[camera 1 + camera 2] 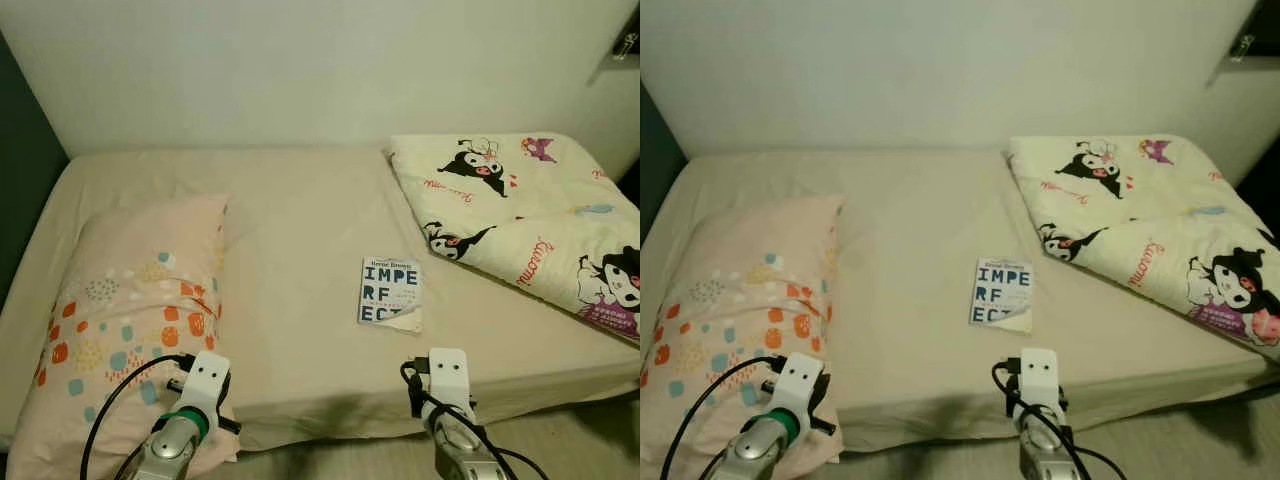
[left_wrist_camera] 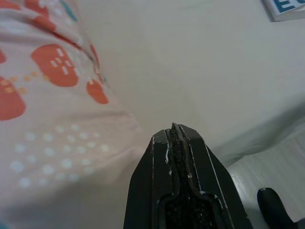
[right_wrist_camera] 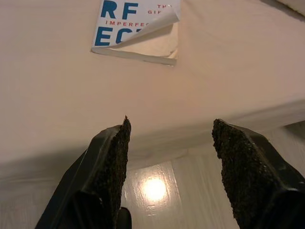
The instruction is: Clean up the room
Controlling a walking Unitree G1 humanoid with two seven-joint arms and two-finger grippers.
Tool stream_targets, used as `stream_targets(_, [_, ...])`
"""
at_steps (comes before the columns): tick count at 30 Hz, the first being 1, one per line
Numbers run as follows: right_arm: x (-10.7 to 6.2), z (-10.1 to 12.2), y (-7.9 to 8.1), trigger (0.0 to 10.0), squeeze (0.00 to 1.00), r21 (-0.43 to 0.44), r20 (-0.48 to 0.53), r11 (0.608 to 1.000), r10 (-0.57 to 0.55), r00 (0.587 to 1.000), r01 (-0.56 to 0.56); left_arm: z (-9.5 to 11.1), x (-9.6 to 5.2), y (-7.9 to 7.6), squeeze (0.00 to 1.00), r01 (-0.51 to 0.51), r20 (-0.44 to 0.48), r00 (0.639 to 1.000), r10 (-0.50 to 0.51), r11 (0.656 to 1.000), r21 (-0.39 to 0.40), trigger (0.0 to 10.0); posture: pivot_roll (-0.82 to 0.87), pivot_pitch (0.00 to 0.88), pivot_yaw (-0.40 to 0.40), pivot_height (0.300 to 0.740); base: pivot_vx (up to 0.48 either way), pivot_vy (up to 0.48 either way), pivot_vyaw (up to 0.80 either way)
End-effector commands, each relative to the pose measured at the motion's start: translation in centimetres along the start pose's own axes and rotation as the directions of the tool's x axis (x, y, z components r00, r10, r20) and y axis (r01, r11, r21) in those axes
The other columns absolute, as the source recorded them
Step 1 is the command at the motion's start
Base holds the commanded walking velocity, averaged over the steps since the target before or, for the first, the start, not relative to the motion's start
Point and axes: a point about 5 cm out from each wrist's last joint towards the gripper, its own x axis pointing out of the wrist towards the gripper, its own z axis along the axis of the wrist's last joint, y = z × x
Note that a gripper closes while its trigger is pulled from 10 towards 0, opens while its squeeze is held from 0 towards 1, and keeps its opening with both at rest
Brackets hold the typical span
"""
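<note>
Book (image 1: pixel 390 293) lies flat on the bed (image 1: pixel 300 240), near the front edge, roughly mid-bed, white cover with blue letters, one lower cover corner curled up. Right tool (image 3: pixel 170 138) hangs just off the bed edge in front of the book, fingers spread, nothing between them, not touching the book. Left tool (image 2: pixel 177 138) is at the front corner of the pillow (image 1: pixel 130 320), fingers pressed together, gripping nothing. Pillow is pink with orange and blue dots, on the bed's left side. Folded cartoon-print blanket (image 1: pixel 530 215) sits on the right side, near the book but apart.
</note>
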Motion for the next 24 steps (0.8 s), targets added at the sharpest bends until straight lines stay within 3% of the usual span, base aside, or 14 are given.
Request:
stream_targets(1, [0.0, -0.6, -0.1, 10.0, 0.00, -0.008, -0.018, 1.000, -0.006, 1.000, 0.005, -0.5, -0.1, 0.0, 0.00, 0.002, -0.015, 1.000, -0.002, 1.000, 0.002, 10.0, 0.11, 0.007, 0.029, 0.740, 0.000, 0.000, 0.00])
stream_targets(24, [-0.1, -0.7, -0.1, 10.0, 0.00, 0.063, -0.003, 0.998, 0.027, 1.000, -0.027, -2.5, -0.1, 0.6, 0.00, -0.018, -0.081, 0.997, 0.017, 1.000, -0.005, 10.0, 0.11, 0.016, 0.028, 0.740, 0.000, 0.000, 0.00])
